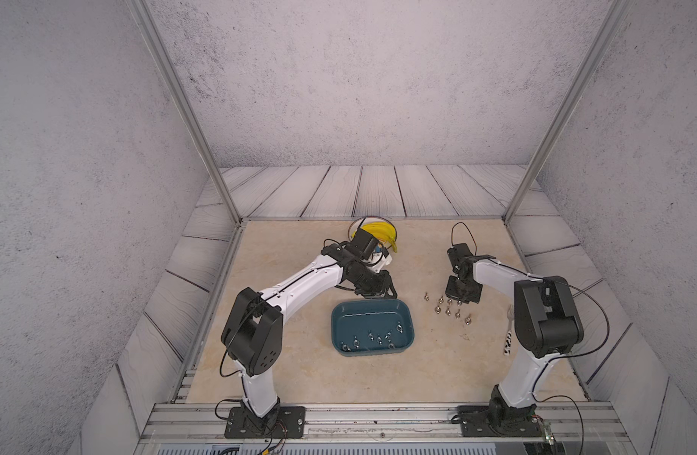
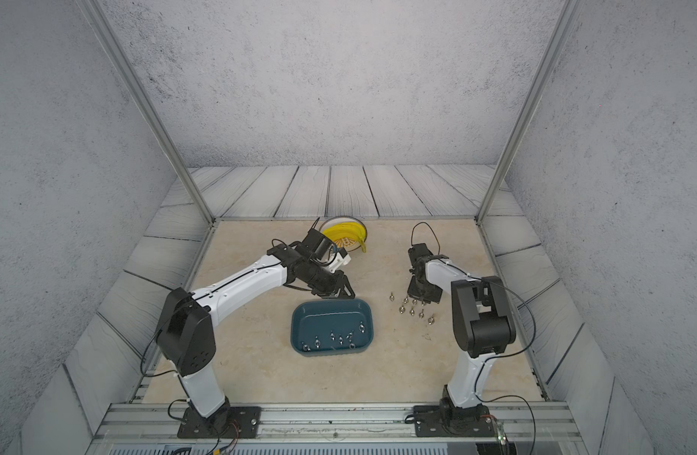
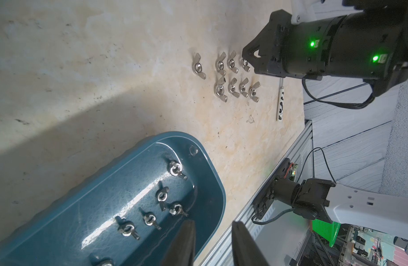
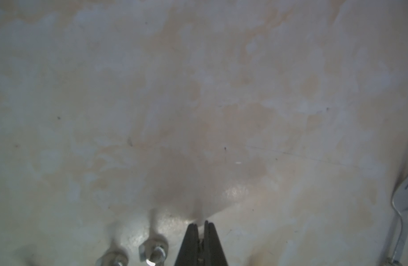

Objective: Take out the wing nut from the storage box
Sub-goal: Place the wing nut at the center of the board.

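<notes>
Left claw [image 3: 212, 224] part-open, hovering; right claw [image 4: 200, 224] closed, pointing down.

Both top views: even, diffuse light, weak shadows. Wide-angle bend splays the posts [image 1: 189, 118] outward toward the edges.

Left wrist view: sharp. Broad shadow band across the table [image 3: 60, 149]. White glare streaks on the box [image 3: 120, 202] floor. Green lamps [image 3: 312, 43] flare.

Right wrist view: dim and hazy. Nuts [image 4: 153, 249] and fork [image 4: 403, 200] are blurred. A pale sheen lies on the tabletop beside them.
</notes>
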{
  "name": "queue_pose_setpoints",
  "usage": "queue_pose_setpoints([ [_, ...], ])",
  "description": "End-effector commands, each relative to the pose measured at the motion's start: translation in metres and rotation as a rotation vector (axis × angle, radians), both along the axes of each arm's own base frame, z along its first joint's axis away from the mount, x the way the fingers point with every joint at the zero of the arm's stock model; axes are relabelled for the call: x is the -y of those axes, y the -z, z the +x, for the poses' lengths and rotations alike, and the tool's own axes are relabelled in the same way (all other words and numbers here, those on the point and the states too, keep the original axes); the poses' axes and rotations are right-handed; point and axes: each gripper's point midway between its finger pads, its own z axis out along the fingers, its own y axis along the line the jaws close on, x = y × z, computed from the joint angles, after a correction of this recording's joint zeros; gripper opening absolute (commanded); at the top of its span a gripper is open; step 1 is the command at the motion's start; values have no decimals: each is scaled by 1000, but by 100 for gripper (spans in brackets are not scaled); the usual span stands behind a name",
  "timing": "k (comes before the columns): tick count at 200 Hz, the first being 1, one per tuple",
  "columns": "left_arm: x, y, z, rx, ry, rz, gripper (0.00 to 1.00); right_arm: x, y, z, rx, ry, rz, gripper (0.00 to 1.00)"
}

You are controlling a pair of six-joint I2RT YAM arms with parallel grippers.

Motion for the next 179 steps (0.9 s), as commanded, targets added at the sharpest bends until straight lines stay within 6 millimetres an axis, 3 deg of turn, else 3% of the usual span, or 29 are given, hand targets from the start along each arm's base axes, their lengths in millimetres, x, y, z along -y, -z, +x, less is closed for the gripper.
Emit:
queue_pose_setpoints([
  [1, 1, -1, 1, 0, 22, -3, 34, 2, 4, 2, -6, 15, 3, 0],
  [57, 1, 0, 5, -8, 23, -7, 34, 2, 12, -2, -26, 15, 4, 0],
  [95, 1, 2, 6, -14, 22, -7, 34, 4, 12, -6, -38, 13, 0, 10],
  [125, 0, 3, 6, -16, 25, -6, 34, 5, 4, -6, -23, 13, -3, 18],
  [179, -9, 0, 10, -16, 0, -6, 34, 5, -23, -3, 38, 2, 0, 21],
])
